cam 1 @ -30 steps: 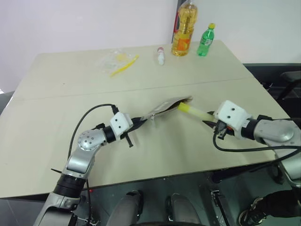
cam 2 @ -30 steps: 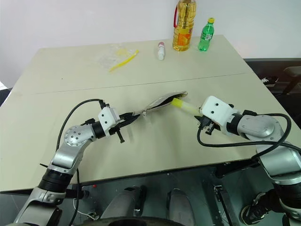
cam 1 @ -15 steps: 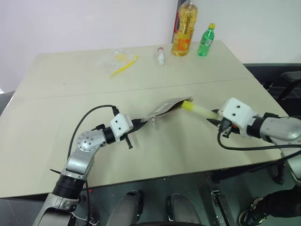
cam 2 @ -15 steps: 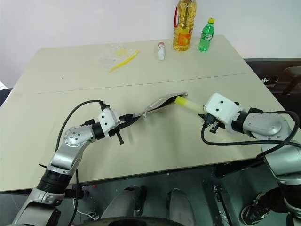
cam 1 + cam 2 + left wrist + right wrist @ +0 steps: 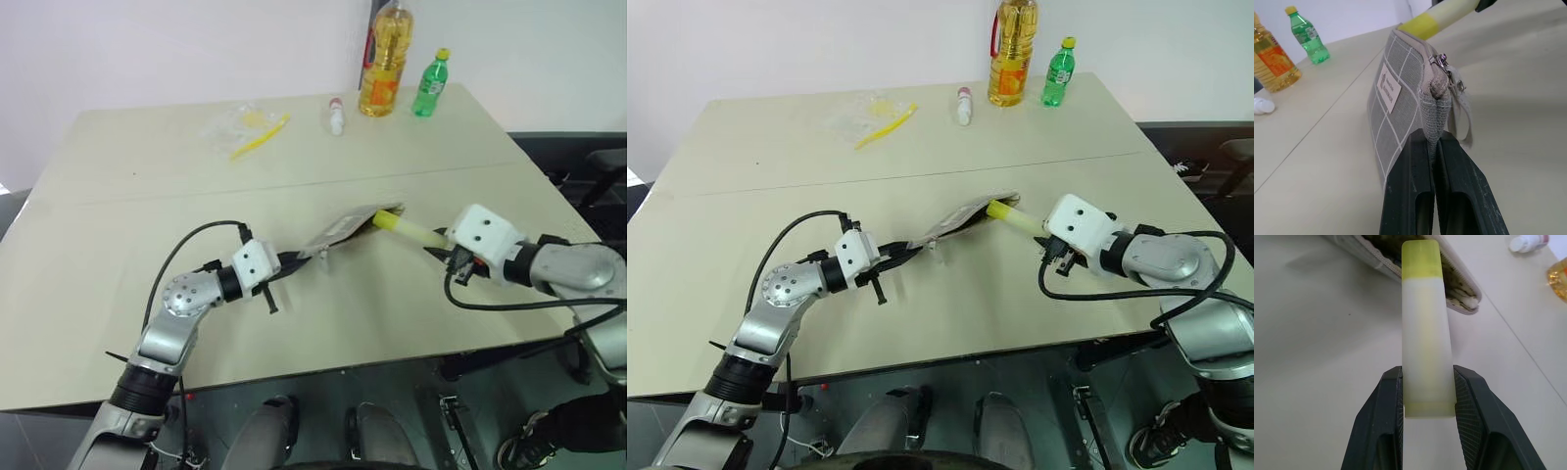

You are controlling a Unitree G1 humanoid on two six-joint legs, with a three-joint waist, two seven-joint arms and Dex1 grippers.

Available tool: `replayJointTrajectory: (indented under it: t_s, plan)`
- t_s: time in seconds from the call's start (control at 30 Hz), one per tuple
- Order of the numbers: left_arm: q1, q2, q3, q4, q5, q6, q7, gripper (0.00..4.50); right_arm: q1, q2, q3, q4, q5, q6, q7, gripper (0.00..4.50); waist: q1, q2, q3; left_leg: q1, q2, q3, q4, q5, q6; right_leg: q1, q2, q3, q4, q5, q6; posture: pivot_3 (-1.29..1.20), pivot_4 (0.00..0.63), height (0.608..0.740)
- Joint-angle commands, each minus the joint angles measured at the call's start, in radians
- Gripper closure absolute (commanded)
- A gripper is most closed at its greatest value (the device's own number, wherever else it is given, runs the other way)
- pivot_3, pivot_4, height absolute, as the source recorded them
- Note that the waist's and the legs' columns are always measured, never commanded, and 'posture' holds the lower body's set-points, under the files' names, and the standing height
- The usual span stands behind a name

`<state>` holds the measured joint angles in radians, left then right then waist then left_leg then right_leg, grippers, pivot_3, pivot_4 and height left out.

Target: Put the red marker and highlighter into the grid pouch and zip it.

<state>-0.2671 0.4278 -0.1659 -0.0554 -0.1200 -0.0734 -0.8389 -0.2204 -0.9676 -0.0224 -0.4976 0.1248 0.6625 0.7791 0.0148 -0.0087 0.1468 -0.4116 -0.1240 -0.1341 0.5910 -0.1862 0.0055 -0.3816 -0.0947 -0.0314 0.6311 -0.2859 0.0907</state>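
Note:
The grid pouch [image 5: 343,228] is grey with white lines and a white label [image 5: 1390,89]. It is held off the table, tilted, with its zipper open. My left gripper [image 5: 292,262] is shut on the pouch's near end, beside the metal zipper pull [image 5: 1444,62]. My right gripper [image 5: 1427,382] is shut on the pale body of the highlighter [image 5: 1425,333]. The highlighter's yellow cap [image 5: 384,221] sits at the pouch's open mouth [image 5: 1459,284]. Whether the cap is inside cannot be told. The red marker is out of view.
At the table's far edge stand an oil bottle [image 5: 384,59] and a green bottle [image 5: 428,83]. A small white tube with a red cap [image 5: 335,116] lies near them. A clear plastic bag [image 5: 227,122] and a thin yellow stick [image 5: 260,136] lie further left.

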Motion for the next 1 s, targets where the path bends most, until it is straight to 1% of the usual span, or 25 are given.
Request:
replayJointTrajectory:
  t_s: [0.03, 0.1, 0.17, 0.2, 0.27, 0.33, 0.5, 0.67, 0.73, 0.77, 0.8, 0.83, 0.9, 0.93, 1.0]
  plan:
    - [0.0, 0.003, 0.004, -0.045, -0.015, -0.015, -0.001, 4.5, -0.004, -0.036, 0.007, -0.022, -0.027, -0.042, 0.021, 3.64, 0.0, 0.0, 0.0, 0.0, 0.0, 0.0, 0.0, 0.0, 0.0, 0.0, 0.0, 0.0, 0.0, 0.0, 0.0, 0.0, 0.15, 0.74]
    - [-0.004, 0.005, 0.004, -0.047, -0.019, -0.016, -0.006, 4.5, 0.007, -0.073, 0.028, -0.027, -0.052, -0.079, 0.046, 3.64, 0.0, 0.001, 0.0, 0.0, 0.0, 0.0, 0.0, 0.0, 0.0, 0.0, 0.0, 0.0, 0.0, 0.0, 0.0, 0.0, 0.15, 0.74]
    - [-0.01, 0.01, 0.0, -0.053, -0.026, -0.016, -0.022, 4.5, 0.019, -0.133, 0.061, -0.027, -0.105, -0.147, 0.08, 3.64, 0.0, 0.001, 0.001, 0.0, 0.0, 0.0, 0.0, 0.0, 0.0, 0.0, 0.0, 0.0, 0.0, 0.0, 0.0, 0.0, 0.15, 0.74]
    - [-0.015, 0.014, -0.004, -0.06, -0.034, -0.012, -0.038, 4.5, 0.015, -0.169, 0.082, -0.021, -0.141, -0.194, 0.098, 3.64, 0.0, 0.001, 0.001, 0.0, 0.0, 0.0, 0.0, 0.0, 0.0, 0.0, 0.0, 0.0, 0.0, 0.0, 0.0, 0.0, 0.15, 0.74]
    - [-0.024, 0.023, -0.011, -0.071, -0.052, 0.003, -0.069, 4.5, -0.011, -0.196, 0.107, -0.013, -0.171, -0.25, 0.123, 3.64, -0.001, 0.001, 0.001, 0.0, 0.0, 0.0, 0.0, -0.001, -0.001, 0.0, 0.0, 0.0, -0.001, 0.0, 0.0, 0.0, 0.15, 0.74]
    - [-0.03, 0.035, -0.02, -0.082, -0.07, 0.02, -0.104, 4.5, -0.057, -0.191, 0.137, -0.019, -0.178, -0.291, 0.153, 3.64, -0.005, 0.002, 0.001, 0.0, 0.0, 0.0, 0.0, -0.001, -0.001, 0.0, 0.0, 0.0, -0.001, 0.0, 0.0, 0.0, 0.15, 0.74]
    - [-0.043, 0.051, -0.032, -0.11, -0.095, 0.055, -0.153, 4.5, -0.169, -0.132, 0.23, -0.009, -0.244, -0.346, 0.186, 3.64, -0.003, 0.002, 0.001, 0.0, 0.001, 0.0, -0.001, -0.001, -0.002, 0.0, 0.0, 0.0, 0.0, 0.0, 0.0, 0.0, 0.15, 0.74]
    - [-0.045, 0.047, -0.026, -0.11, -0.086, 0.057, -0.143, 4.5, -0.195, -0.095, 0.232, 0.008, -0.258, -0.345, 0.198, 3.64, 0.0, 0.002, 0.001, -0.001, 0.0, 0.0, -0.001, -0.001, -0.001, -0.005, -0.001, 0.0, -0.001, 0.0, 0.0, 0.0, 0.15, 0.74]
    - [-0.043, 0.044, -0.02, -0.109, -0.087, 0.063, -0.132, 4.5, -0.193, -0.088, 0.217, 0.0, -0.251, -0.333, 0.203, 2.61, -0.001, 0.002, 0.001, -0.001, 0.0, 0.001, -0.001, -0.001, 0.0, -0.005, -0.001, 0.0, -0.001, 0.0, 0.0, 0.0, 0.15, 0.74]
    - [-0.042, 0.04, -0.015, -0.106, -0.091, 0.071, -0.124, 4.5, -0.191, -0.084, 0.199, -0.009, -0.24, -0.318, 0.203, 2.31, -0.001, 0.002, 0.001, -0.001, 0.0, 0.0, -0.001, -0.001, 0.0, -0.005, -0.001, 0.0, -0.001, 0.0, 0.0, 0.0, 0.15, 0.74]
    - [-0.042, 0.033, -0.009, -0.102, -0.095, 0.082, -0.111, 4.5, -0.19, -0.08, 0.177, -0.017, -0.229, -0.302, 0.2, 1.71, -0.001, 0.002, 0.001, -0.001, 0.0, 0.0, -0.001, -0.001, 0.0, -0.005, 0.0, 0.0, -0.001, 0.0, 0.0, 0.0, 0.15, 0.74]
    - [-0.043, 0.026, -0.004, -0.096, -0.096, 0.089, -0.097, 4.5, -0.189, -0.075, 0.151, -0.027, -0.211, -0.281, 0.199, 1.29, -0.001, 0.002, 0.001, -0.001, 0.0, 0.0, -0.001, -0.001, 0.0, -0.005, 0.0, 0.0, 0.0, 0.0, 0.0, 0.0, 0.15, 0.74]
    - [-0.05, 0.004, 0.005, -0.082, -0.095, 0.11, -0.058, 4.5, -0.193, -0.053, 0.064, -0.055, -0.128, -0.192, 0.203, 1.29, 0.0, 0.002, 0.001, -0.001, 0.0, 0.0, -0.001, 0.0, 0.0, -0.005, 0.0, 0.0, 0.0, 0.0, 0.0, 0.0, 0.15, 0.74]
    - [-0.061, -0.019, 0.011, -0.074, -0.095, 0.129, -0.024, 4.5, -0.205, -0.024, 0.001, -0.073, -0.057, -0.116, 0.198, 1.29, 0.001, 0.002, 0.001, -0.001, 0.0, 0.0, -0.001, 0.0, 0.0, -0.005, 0.0, 0.0, 0.0, 0.0, 0.0, 0.0, 0.15, 0.74]
    - [-0.077, -0.054, 0.02, -0.066, -0.1, 0.177, 0.026, 4.5, -0.221, 0.017, -0.087, -0.101, 0.042, -0.007, 0.188, 1.29, 0.001, 0.001, 0.002, -0.001, 0.0, 0.0, 0.0, 0.0, 0.0, -0.004, 0.0, 0.0, 0.0, 0.001, 0.002, 0.0, 0.15, 0.74]
